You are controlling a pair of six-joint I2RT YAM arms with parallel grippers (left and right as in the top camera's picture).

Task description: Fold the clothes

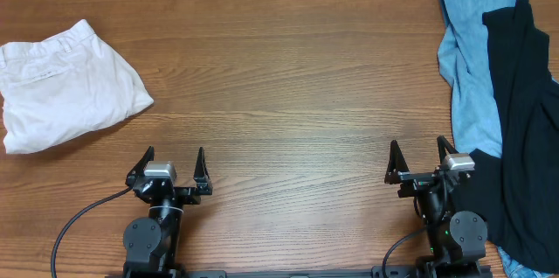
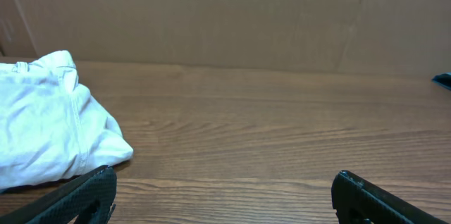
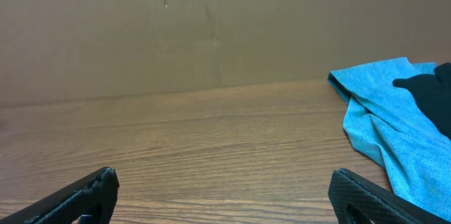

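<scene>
The cream shorts (image 1: 63,86) lie folded in a bundle at the table's far left; they also show in the left wrist view (image 2: 49,129). A light blue garment (image 1: 470,59) and a black garment (image 1: 524,121) lie spread at the right edge; both show in the right wrist view, the blue (image 3: 384,122) and the black (image 3: 430,90). My left gripper (image 1: 171,157) is open and empty near the front edge, right of the shorts, and it shows in its own wrist view (image 2: 225,199). My right gripper (image 1: 419,154) is open and empty, just left of the black garment, and it shows in its own wrist view (image 3: 225,196).
The wooden table (image 1: 288,77) runs between the two piles. A brown cardboard wall (image 2: 232,13) stands along the far edge. A black cable (image 1: 79,221) trails from the left gripper.
</scene>
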